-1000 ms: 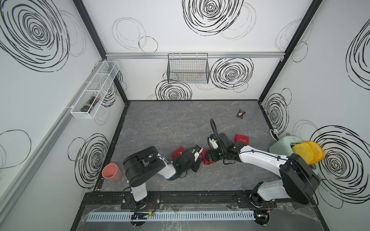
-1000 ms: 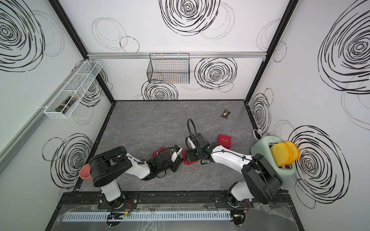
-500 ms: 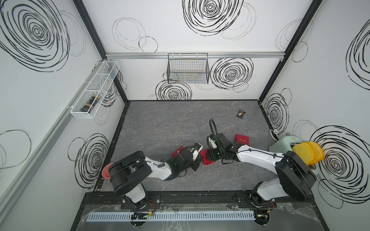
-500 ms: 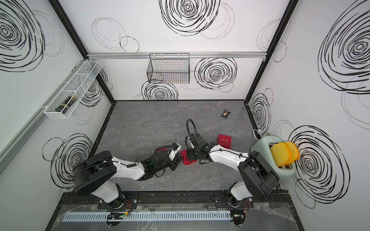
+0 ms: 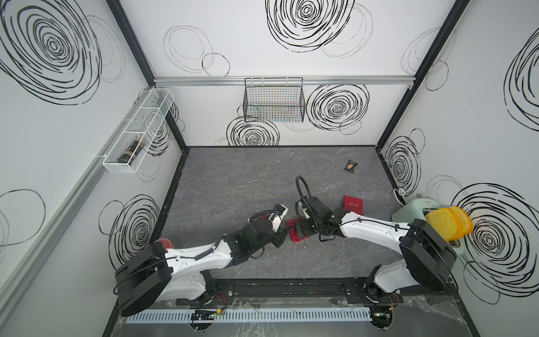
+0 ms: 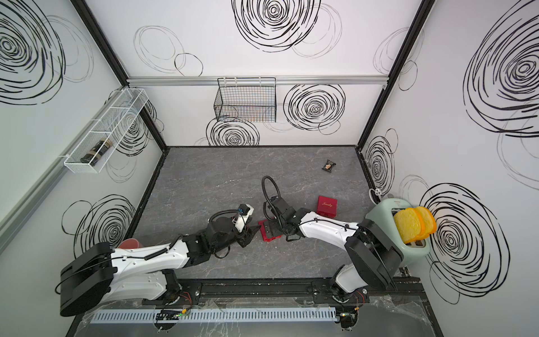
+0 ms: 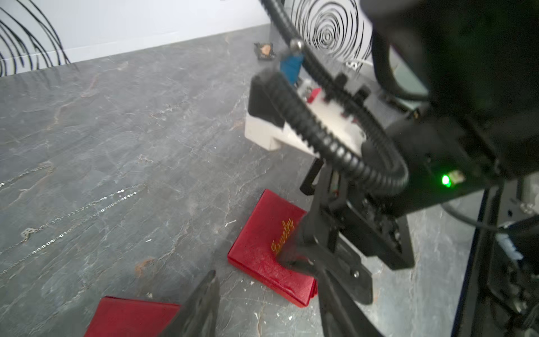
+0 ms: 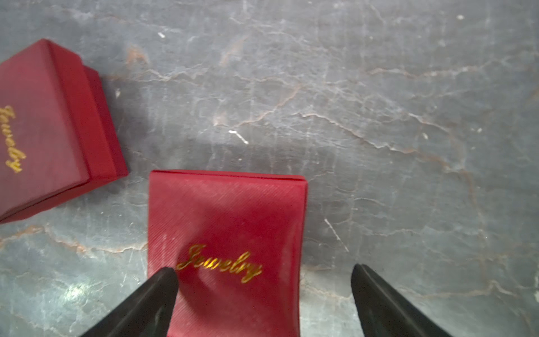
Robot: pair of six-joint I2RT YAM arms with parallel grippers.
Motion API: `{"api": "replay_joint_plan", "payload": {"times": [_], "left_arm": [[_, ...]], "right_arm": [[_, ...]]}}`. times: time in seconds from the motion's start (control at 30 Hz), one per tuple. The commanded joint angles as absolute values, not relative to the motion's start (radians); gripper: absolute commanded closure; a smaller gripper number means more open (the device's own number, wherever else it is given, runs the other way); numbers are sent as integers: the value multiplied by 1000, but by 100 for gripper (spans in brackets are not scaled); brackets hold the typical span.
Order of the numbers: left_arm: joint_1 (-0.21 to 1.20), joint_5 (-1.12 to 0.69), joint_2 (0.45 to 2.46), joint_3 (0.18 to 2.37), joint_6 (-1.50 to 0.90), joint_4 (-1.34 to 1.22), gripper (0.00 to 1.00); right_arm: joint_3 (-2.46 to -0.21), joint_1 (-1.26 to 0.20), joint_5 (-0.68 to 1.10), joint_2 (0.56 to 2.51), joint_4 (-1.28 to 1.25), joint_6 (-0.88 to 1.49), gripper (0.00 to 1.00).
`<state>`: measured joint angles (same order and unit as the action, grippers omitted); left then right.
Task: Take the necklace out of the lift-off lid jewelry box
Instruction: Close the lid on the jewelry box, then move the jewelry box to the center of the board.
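The right gripper (image 8: pixel 264 270) hangs wide open and empty over a red box (image 8: pixel 227 221). One finger (image 8: pixel 157 294) sits above the lettered lid near its side edge. The other stands past the opposite edge over bare counter (image 8: pixel 379 116), so the jaws nearly straddle the box across its width. The left gripper (image 7: pixel 267 280) is parted too and holds nothing. Its tips are low to the counter and point at the same box from the other side. A second box (image 8: pixel 43 131), with its lid seated over its base, lies just beside the left gripper.

The necklace (image 7: pixel 87 207) is in neither. It lies loose on the counter as a thin silver chain drawn out in a long narrow loop, with a small pendant (image 7: pixel 26 232) on it. From both grippers it lies toward the back wall and over to the left arm's side, near the boxes but not touching them. In both top views only a few glints mark it, and they suggest its long axis runs roughly side to side. The left arm is the nearer one. The taking-out looks done. Any further pick would mean turning the left gripper away from the boxes and closing across a flat, fine chain, which would be hard to pinch.

Both near boxes have their lids on, so their insides are hidden. A third box (image 5: pixel 353 205), also closed, sits well apart on the right arm's side. The wall rack (image 5: pixel 140 122) holds a dark jar (image 5: pixel 131 150), and the toaster (image 6: pixel 382 218) holds bread (image 6: pixel 409 227).
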<state>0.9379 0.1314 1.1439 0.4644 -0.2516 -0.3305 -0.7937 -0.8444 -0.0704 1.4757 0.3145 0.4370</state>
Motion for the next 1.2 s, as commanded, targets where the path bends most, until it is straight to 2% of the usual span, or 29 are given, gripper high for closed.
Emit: {"api": "replay_joint_plan", "payload": {"times": [0.0, 0.23, 0.37, 0.47, 0.87, 1.1, 1.17], "left_arm": [[901, 119, 1063, 440, -268, -252, 34], [835, 85, 971, 398, -264, -199, 25], [823, 83, 940, 380, -260, -187, 7], [822, 81, 918, 368, -260, -194, 1], [818, 88, 908, 359, -260, -193, 2], [819, 94, 900, 359, -260, -188, 2], [819, 95, 901, 359, -261, -188, 2]], "right_arm": [[-842, -867, -102, 1481, 355, 423, 3], [-874, -895, -90, 1517, 353, 434, 3], [-889, -899, -119, 1543, 372, 442, 3], [-895, -901, -117, 1555, 376, 442, 3], [-900, -918, -113, 1591, 373, 444, 3], [-914, -919, -172, 1620, 407, 459, 0], [-914, -917, -203, 1614, 416, 472, 4]]}}
